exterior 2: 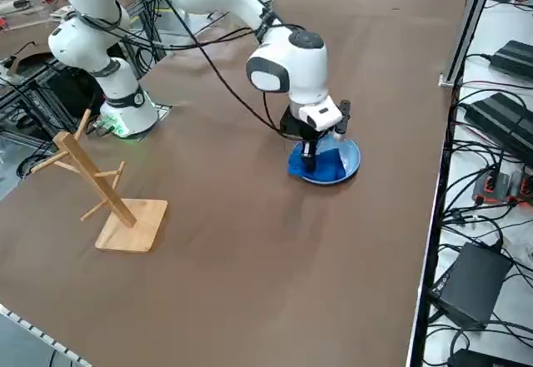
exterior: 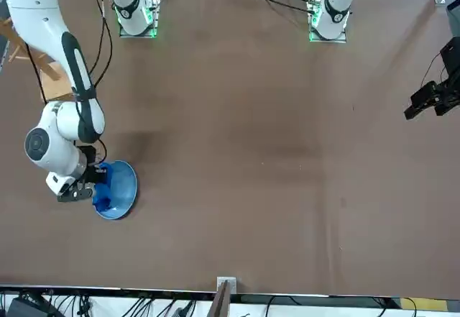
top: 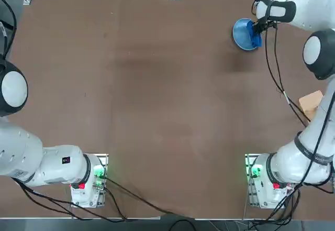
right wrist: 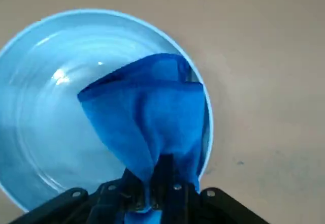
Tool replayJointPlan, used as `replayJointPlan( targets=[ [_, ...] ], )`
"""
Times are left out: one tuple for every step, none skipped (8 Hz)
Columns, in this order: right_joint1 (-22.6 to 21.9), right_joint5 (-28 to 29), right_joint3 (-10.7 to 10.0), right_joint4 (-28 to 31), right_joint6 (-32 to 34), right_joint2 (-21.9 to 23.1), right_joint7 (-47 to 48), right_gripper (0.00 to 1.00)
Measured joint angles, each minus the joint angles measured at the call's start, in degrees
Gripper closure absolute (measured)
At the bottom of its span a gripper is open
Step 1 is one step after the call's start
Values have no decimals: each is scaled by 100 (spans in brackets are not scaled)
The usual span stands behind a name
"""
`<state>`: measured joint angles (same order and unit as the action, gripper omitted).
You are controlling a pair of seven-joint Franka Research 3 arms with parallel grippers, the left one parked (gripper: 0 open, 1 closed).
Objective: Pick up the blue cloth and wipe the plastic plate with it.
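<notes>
1. Looks like a robotics lab to us, and the big giveaway is the white jointed arms (top: 49, 163) bolted to metal mounting plates (top: 252, 189) on the table edge
2. We've got loose black cables (exterior 2: 491, 217) snaking all over the white bench (exterior 2: 510, 67) beside the table, with black boxes (exterior 2: 471, 284) sitting among them, so yeah, very lab
3. Metal framing (exterior 2: 466, 26) runs along the brown tabletop (top: 141, 95) too
4. We can't spot much homey, just a blue plate, a blue cloth and a wooden rack (exterior 2: 104, 180) standing on that same tabletop
</notes>
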<state>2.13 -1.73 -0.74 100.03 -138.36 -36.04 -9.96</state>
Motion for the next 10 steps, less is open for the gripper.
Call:
replayJointPlan(
  targets=[
    [0, 0, 0, 1, -38, -39, 0, 94],
    [4, 0, 0, 1, -45, -47, 1, 94],
    [12, 0, 0, 4, -45, -48, 2, 94],
    [26, 0, 0, 10, -49, -61, 6, 94],
    [39, 1, 1, 10, -81, -87, 10, 94],
    [42, 9, 2, 10, -91, -94, 31, 94],
    [41, 9, 6, 10, -91, -94, 97, 94],
    [31, 9, 12, 11, -91, -95, 149, 94],
    [3, 8, 13, 11, -91, -96, 239, 94],
    [-34, 7, 14, 11, -91, -96, 343, 94]
  ],
)
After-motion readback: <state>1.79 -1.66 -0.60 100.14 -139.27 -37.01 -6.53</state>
